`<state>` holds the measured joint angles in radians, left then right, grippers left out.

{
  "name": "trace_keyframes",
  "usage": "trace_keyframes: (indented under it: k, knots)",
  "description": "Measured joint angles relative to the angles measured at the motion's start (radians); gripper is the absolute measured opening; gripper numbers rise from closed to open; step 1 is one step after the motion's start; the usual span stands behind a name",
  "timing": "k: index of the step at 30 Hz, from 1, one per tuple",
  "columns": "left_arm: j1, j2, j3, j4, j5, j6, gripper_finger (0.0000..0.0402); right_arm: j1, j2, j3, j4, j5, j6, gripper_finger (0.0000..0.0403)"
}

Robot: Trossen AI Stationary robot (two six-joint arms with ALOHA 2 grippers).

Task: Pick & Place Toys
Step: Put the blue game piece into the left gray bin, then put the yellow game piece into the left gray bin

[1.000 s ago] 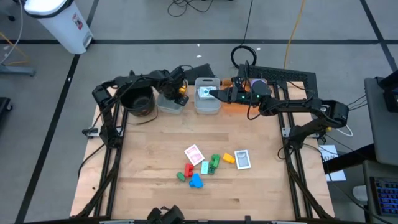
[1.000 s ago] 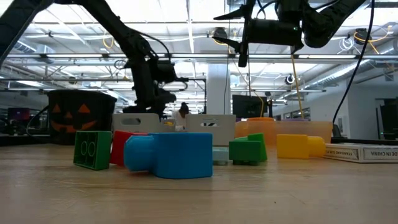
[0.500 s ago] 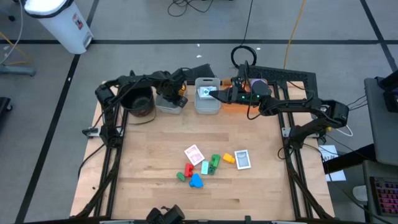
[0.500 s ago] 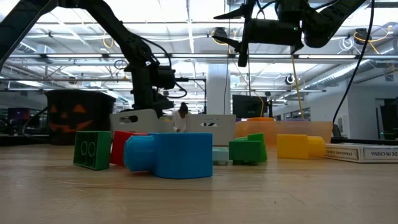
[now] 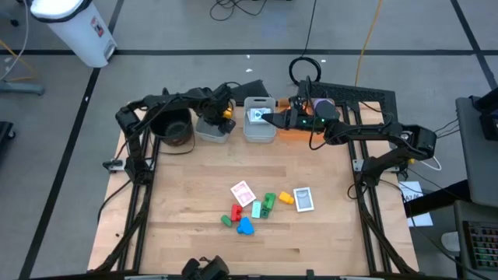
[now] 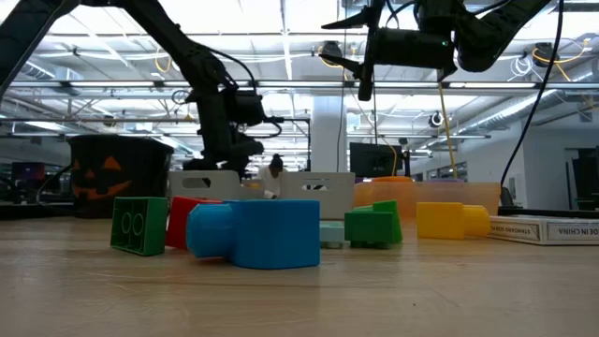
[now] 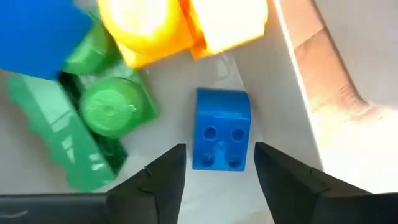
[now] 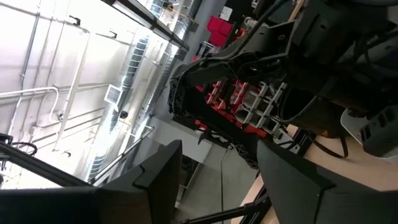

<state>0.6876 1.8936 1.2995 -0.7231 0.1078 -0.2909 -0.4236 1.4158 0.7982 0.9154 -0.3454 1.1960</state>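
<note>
Presumably mid-drop-off: left claw [image 5: 222,111] hangs over the left clear bin [image 5: 204,132] at the far edge of the tabletop [image 5: 187,202], fingers parted with a gap. In the left wrist view a blue block [image 7: 221,129] lies on the bin floor right between the fingers, neither one touching it, so it reads as let go, not gripped. Beside it in the bin: green block [image 7: 93,130], a yellow-orange piece [image 7: 180,28] and another blue piece at the corner.

Right claw [image 5: 274,118] is parked high over the middle clear bin [image 5: 268,134]; its wrist view looks out into the room, fingers apart, nothing between them. Likely waiting its turn.

Remaining toys sit in a cluster near the tabletop's front-centre: red-backed card [image 5: 243,192], second card [image 5: 304,199] to the right, green blocks [image 5: 268,204], yellow block [image 5: 285,197], red block [image 5: 236,211], blue block low in the cluster [image 5: 246,226]. Black pot [image 5: 173,127] stands left of the bins. Orange tray behind the right arm is hard to make out.
</note>
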Motion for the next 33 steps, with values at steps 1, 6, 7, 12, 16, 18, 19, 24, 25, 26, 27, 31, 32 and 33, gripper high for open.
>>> trace_keyframes:
  k: [1,6,7,12,16,18,19,24,25,26,27,31,32,33]
  knots:
    - [0.000,-0.008,0.000,-0.001,-0.001,0.000,0.0201,0.000,0.000,0.000,0.000,0.000,-0.002,0.0201]
    - [0.000,-0.072,0.000,-0.012,-0.002,0.020,0.0200,0.000,0.000,0.000,0.000,0.000,-0.004,0.0201]
    - [0.000,-0.094,0.000,-0.014,-0.002,0.022,0.0199,0.000,0.000,0.000,0.000,0.000,-0.004,0.0201]
    - [0.000,-0.247,0.000,-0.009,0.009,0.025,0.0190,0.000,0.000,0.000,0.000,0.000,-0.004,0.0201]
    - [0.000,-0.396,0.000,0.048,0.043,0.023,0.0187,0.000,0.000,0.000,0.000,0.000,-0.005,0.0201]
    - [0.000,-0.470,0.000,0.097,0.061,0.018,0.0187,0.000,0.000,0.000,0.000,0.000,-0.011,0.0201]
    - [0.000,-0.505,0.000,0.125,0.073,0.013,0.0186,0.000,0.000,0.000,0.000,0.000,-0.011,0.0201]
    - [0.000,-0.664,0.000,0.295,0.125,-0.060,0.0186,0.000,0.000,0.000,0.000,0.001,-0.011,0.0201]
    - [0.000,-0.691,0.000,0.331,0.131,-0.077,0.0186,0.000,0.000,0.000,0.000,0.001,-0.011,0.0201]
    - [0.000,-0.718,0.000,0.367,0.135,-0.096,0.0186,0.000,0.000,0.000,0.000,0.002,-0.011,0.0201]
    - [0.000,-0.744,0.000,0.399,0.135,-0.115,0.0186,0.000,0.000,0.000,0.000,0.002,-0.011,0.0201]
    - [0.000,-0.832,0.000,0.519,0.137,-0.157,0.0186,0.000,0.000,0.000,0.000,0.002,-0.012,0.0201]
    - [0.000,-0.851,0.000,0.540,0.138,-0.161,0.0186,0.000,0.000,0.000,0.000,0.003,-0.011,0.0201]
    - [0.000,-0.868,0.000,0.555,0.138,-0.162,0.0186,0.000,0.000,0.000,0.000,0.003,-0.011,0.0201]
